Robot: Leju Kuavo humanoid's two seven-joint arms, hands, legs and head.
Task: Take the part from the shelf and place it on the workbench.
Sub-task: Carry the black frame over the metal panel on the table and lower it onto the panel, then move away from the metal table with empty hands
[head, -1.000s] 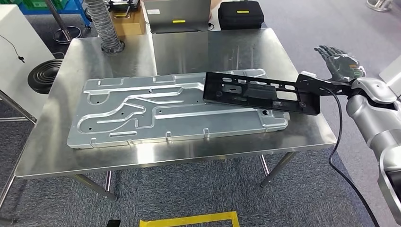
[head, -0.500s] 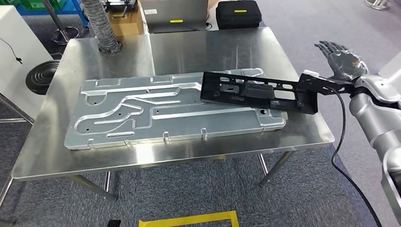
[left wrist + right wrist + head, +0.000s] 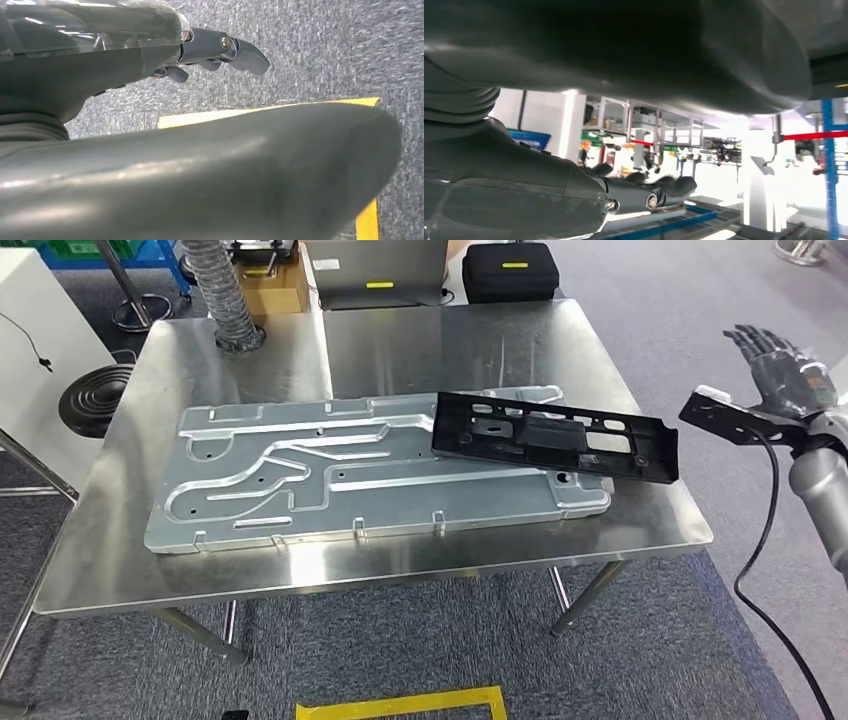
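Observation:
The black rectangular part (image 3: pixel 556 435) lies on the steel workbench (image 3: pixel 450 340), its left portion resting over the right end of a large silver grooved plate (image 3: pixel 370 475). My right hand (image 3: pixel 782 370) is raised off the bench's right edge, fingers spread and holding nothing, well apart from the part. In the right wrist view the right hand (image 3: pixel 644 192) has its fingers stretched out straight with nothing in them. My left hand (image 3: pixel 210 52) hangs over grey carpet with fingers extended and holds nothing.
A grey ribbed hose (image 3: pixel 225 300) stands at the bench's back left. Behind the bench are a black case (image 3: pixel 510 270), a grey box (image 3: pixel 375 270) and a cardboard box (image 3: pixel 265 285). Yellow floor tape (image 3: pixel 400 705) lies in front. A black cable (image 3: pixel 770 530) hangs from my right wrist.
My right hand has let go of the black part and drawn back to the right, away from the bench. The part lies just as before, unheld on the plate.

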